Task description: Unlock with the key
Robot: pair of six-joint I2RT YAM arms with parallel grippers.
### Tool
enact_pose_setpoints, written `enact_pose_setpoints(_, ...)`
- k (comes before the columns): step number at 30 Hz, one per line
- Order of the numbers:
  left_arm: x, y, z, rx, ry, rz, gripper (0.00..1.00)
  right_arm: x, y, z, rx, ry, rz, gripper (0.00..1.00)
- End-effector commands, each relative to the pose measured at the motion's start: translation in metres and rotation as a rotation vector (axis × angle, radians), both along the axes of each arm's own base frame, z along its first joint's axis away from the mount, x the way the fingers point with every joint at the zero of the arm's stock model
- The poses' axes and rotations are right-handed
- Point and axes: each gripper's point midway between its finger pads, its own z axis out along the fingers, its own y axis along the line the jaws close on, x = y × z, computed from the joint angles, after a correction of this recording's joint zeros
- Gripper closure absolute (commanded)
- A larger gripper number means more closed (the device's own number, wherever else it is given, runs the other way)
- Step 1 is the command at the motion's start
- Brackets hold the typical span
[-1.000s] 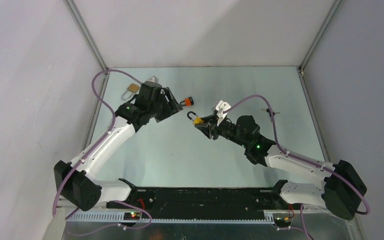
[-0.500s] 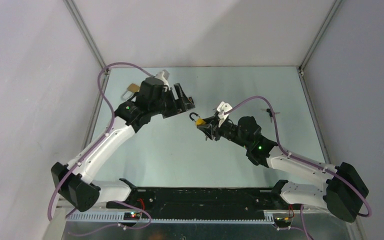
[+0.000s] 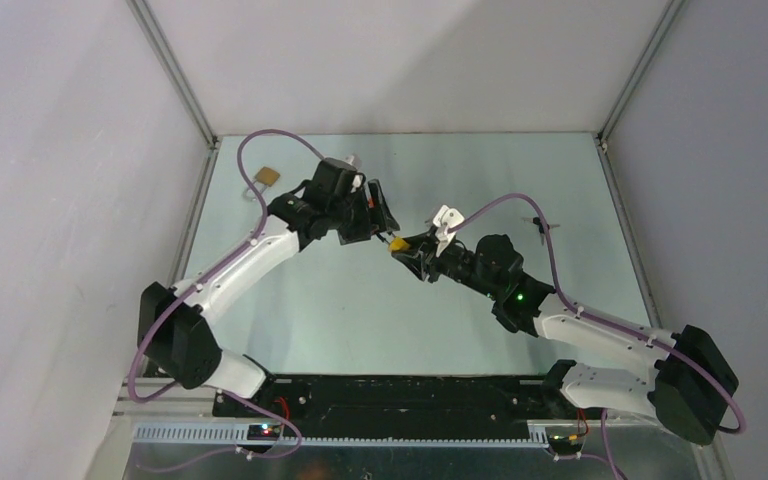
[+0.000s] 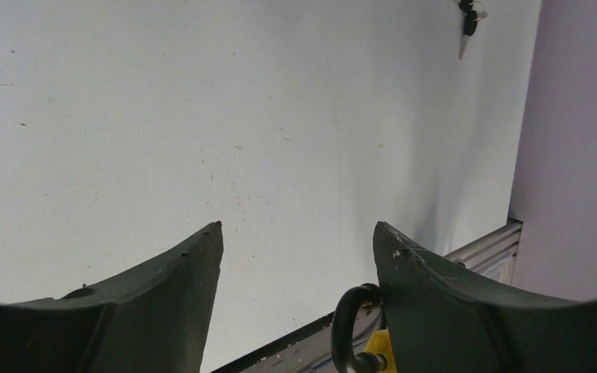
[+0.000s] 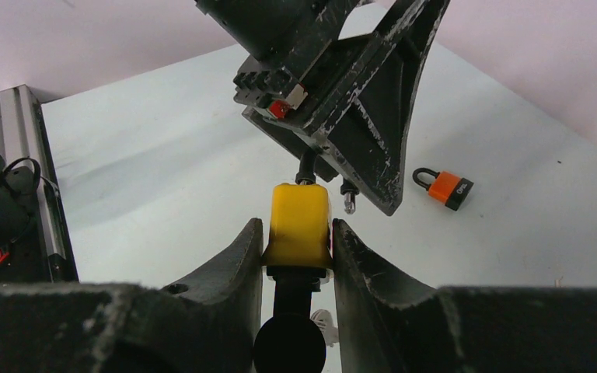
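Gripping the yellow padlock (image 5: 298, 219), right jaws hold its body, shackle (image 4: 337, 320) seemingly against open left jaws.

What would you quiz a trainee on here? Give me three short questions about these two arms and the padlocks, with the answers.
1. Which pincer grips the yellow padlock? A) left B) right
2. True or false: the left pincer stands open.
3. Fill in: the padlock lying on the table in the right wrist view is ____.
Key: 1 B, the right pincer. 2 True. 3 Orange: it is the orange padlock.
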Motion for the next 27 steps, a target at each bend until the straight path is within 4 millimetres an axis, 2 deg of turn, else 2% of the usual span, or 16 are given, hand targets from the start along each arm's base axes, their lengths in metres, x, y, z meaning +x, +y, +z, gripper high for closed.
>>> enact_pose_setpoints(1,0.0,0.011,-0.018,0.07,0.035,0.025,0.27,0.003,-0.005,0.048,0.101,-0.135,-0.031,1.0)
enact_pose_setpoints(6,0.0,0.02,-0.031,0.102,0.075,0.035,0.29,0.006,-0.009,0.045,0.074,-0.144,-0.056,1.0)
enact_pose_setpoints(8,0.003,0.026,-0.029,0.098,0.073,0.056,0.28,0.007,-0.01,0.04,0.056,-0.138,-0.059,1.0)
enact_pose_setpoints(11,0.011,0.037,-0.011,0.083,0.023,0.093,0.24,0.01,-0.013,0.031,0.029,-0.129,-0.075,1.0)
enact_pose_setpoints(15,0.023,0.065,0.019,0.084,-0.077,0.171,0.19,0.021,-0.025,0.012,-0.001,-0.069,-0.131,1.0)
enact_pose_setpoints(17,0.026,0.083,0.033,0.093,-0.132,0.207,0.17,0.031,-0.035,-0.001,0.01,0.01,-0.187,1.0)
enact_pose_setpoints(20,0.022,0.11,0.056,0.143,-0.242,0.247,0.13,0.051,-0.063,-0.02,0.058,0.134,-0.293,1.0)
enact_pose_setpoints(27,0.007,0.169,0.075,0.332,-0.406,0.357,0.04,0.09,-0.133,-0.068,0.242,0.476,-0.572,1.0)
